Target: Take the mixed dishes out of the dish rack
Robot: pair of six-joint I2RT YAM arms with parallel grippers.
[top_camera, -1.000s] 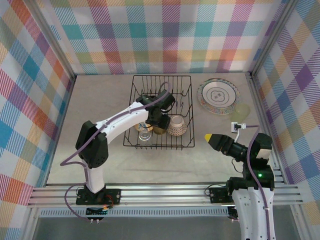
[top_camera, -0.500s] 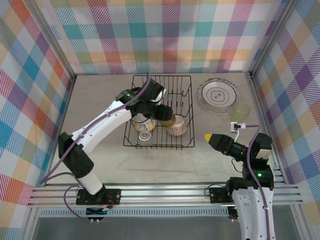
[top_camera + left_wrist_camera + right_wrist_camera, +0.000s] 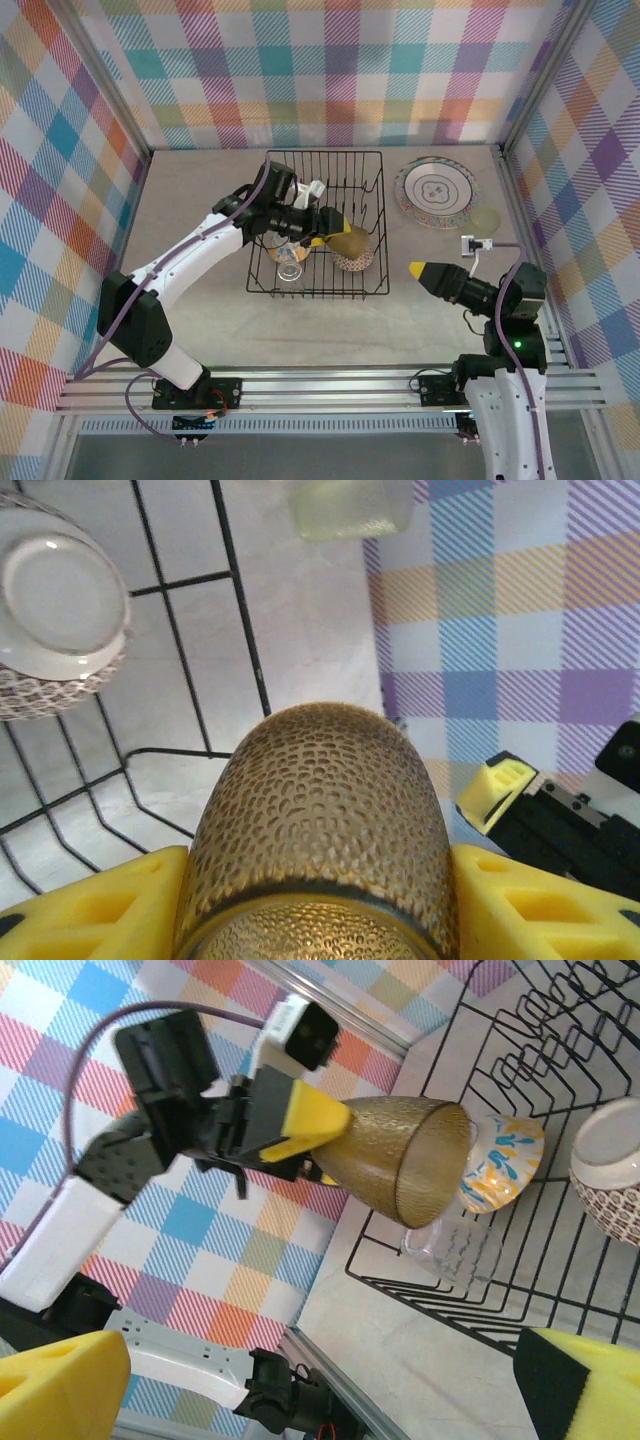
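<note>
The black wire dish rack (image 3: 322, 153) stands at mid-table. My left gripper (image 3: 333, 236) is shut on an amber textured cup (image 3: 350, 241) and holds it on its side above the rack, mouth toward the right. In the left wrist view the amber cup (image 3: 320, 820) sits between both yellow fingers (image 3: 90, 910). Inside the rack lie a clear cup (image 3: 290, 263), a brown-patterned bowl (image 3: 352, 263) turned upside down, and a blue-and-yellow bowl (image 3: 500, 1165). My right gripper (image 3: 421, 270) hovers open to the right of the rack, holding nothing.
On the table right of the rack lie a cream plate with a dark line pattern (image 3: 436, 192) and a pale-green cup (image 3: 486, 221). Plaid walls close in the back and both sides. An aluminium rail (image 3: 330, 385) runs along the near edge.
My left arm has raised the amber cup out of the rack and tipped it sideways toward the right. The right arm has stayed almost in place.
</note>
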